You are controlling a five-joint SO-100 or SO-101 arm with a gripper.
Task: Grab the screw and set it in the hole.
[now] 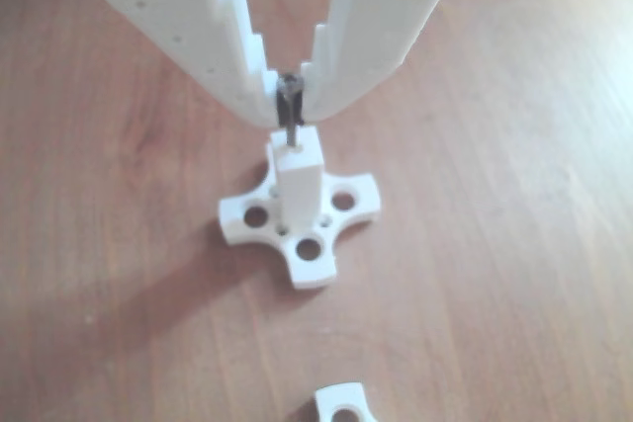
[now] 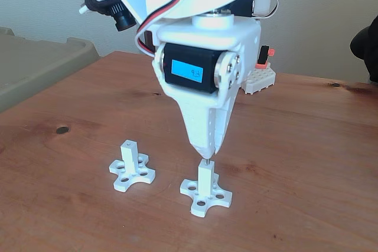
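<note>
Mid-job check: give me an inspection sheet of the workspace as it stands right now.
Surface: brown wooden table, bare around the work.
Job's things: screw upright, its tip at the hole on top of the white post of the cross-shaped base.
Clutter: second post and base to the left in the fixed view; white brick block behind the arm.
Grippers: gripper shut on the screw's head end, directly above the post.
Cables: red, black and white wires looping at the wrist.
Surroundings: pale wall; tan bin at left.

surface: wooden table [image 2: 307, 163] | on it: two white post bases [image 2: 132, 173] [image 2: 205, 193]
</note>
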